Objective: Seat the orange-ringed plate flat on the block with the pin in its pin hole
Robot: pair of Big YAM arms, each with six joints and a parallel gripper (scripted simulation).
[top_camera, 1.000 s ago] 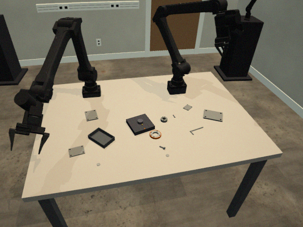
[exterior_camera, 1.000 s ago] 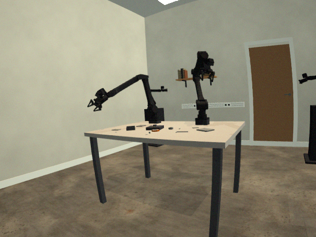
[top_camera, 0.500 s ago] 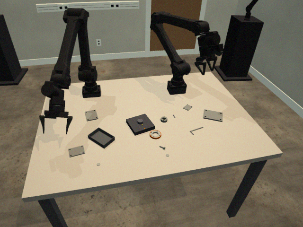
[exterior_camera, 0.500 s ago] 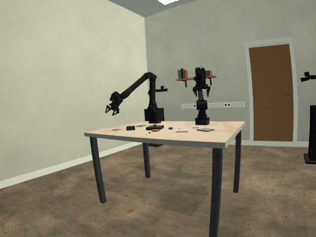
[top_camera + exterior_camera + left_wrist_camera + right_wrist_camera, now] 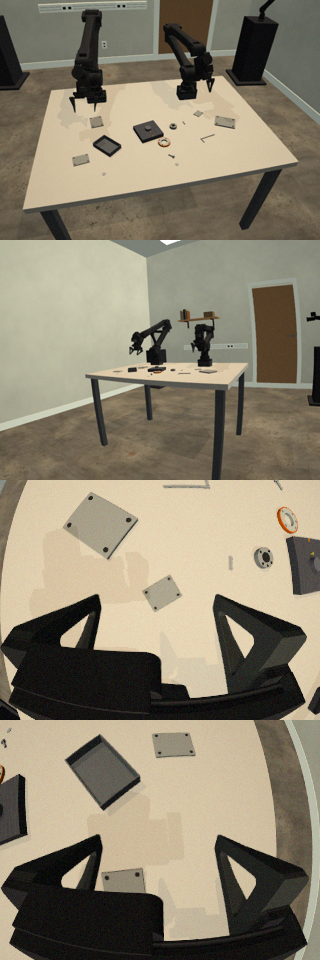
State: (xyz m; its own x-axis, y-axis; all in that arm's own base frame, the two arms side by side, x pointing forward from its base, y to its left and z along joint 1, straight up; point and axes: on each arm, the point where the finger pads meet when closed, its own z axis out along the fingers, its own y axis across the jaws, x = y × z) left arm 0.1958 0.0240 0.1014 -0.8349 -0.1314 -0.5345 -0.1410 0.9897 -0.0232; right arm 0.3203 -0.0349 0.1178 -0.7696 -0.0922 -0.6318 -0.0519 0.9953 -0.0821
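Observation:
The orange-ringed plate [image 5: 164,142] lies flat on the table just in front of the dark block [image 5: 148,130], apart from it. The block carries a grey round post [image 5: 147,127] and a small orange mark near its front edge. The plate [image 5: 288,519] and the block [image 5: 303,564] also show at the right of the left wrist view. My left gripper [image 5: 209,84] hangs open and empty above the table's far right, over a small grey square plate [image 5: 162,592]. My right gripper [image 5: 84,105] is open and empty above a grey plate [image 5: 96,121] at the far left.
A dark open tray [image 5: 107,145] sits left of the block. Grey plates lie at the front left [image 5: 80,159] and the right [image 5: 224,121]. A grey spacer ring [image 5: 173,126], an L-shaped key [image 5: 206,137], a bolt [image 5: 171,156] and small discs lie around the block.

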